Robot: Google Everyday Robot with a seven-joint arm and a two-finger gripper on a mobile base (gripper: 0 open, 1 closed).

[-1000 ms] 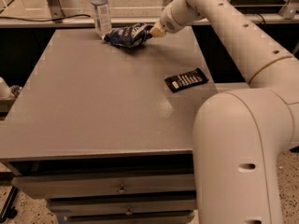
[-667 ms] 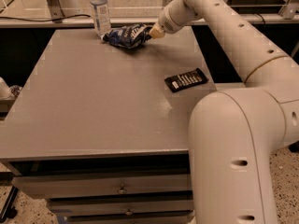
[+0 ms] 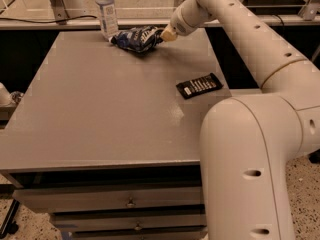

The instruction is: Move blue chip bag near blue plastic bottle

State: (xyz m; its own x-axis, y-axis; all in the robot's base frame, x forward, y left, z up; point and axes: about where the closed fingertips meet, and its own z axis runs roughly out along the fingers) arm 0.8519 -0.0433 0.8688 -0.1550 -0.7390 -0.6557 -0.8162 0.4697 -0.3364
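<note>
Claw (image 3: 168,33) at far edge of worktop (image 3: 100,114), touching right end of chip bag (image 3: 136,38); can't tell if it's clamped. Bag lies just beside bottle (image 3: 105,10).

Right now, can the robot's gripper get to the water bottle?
Probably, but not straight across: the gripper sits at one end of the blue chip bag, and the bag lies between it and the water bottle. The way over the top looks free.

One blue chip bag (image 3: 136,38), one blue plastic bottle (image 3: 106,11), one black packet (image 3: 199,85), one bench (image 3: 100,114); one hand (image 3: 168,33) at the bag's right end.
</note>
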